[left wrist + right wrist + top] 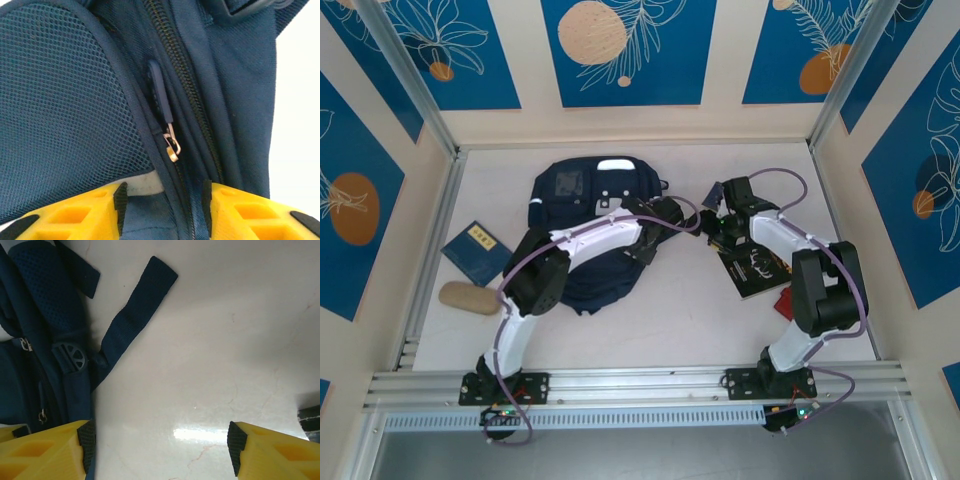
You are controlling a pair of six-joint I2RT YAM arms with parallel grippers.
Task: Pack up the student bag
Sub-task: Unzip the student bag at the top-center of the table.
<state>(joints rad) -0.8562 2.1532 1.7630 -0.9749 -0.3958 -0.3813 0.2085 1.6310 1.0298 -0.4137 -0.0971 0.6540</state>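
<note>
At the back middle of the table (700,320), the student bag (585,190) lies flat with its light patch facing up.

Left gripper (162,202): jaws about half apart, straddling the bag's zip seam. Dark fabric fills the gap, but whether the pads actually pinch it I cannot tell.

Right gripper (160,440): jaws spread wide, nothing held, hovering over bare table. One finger (50,450) sits just beside the bag's edge; contact is not clear.

The left wrist view gives the close detail. A dark zip pull (160,95) hangs from a small metal slider (172,147) just above the fingers, and a mesh panel (60,100) lies to the left. The right wrist view shows a loose strap (137,305) lying on the table and a round buckle (72,357) on the bag's side.

The top view gives the poses. Both arms are bent at the elbow with forearms angled inward. The left forearm crosses the bag's lower right part, and the two wrists are near each other but apart. A blue book (475,250) lies left of the bag.
</note>
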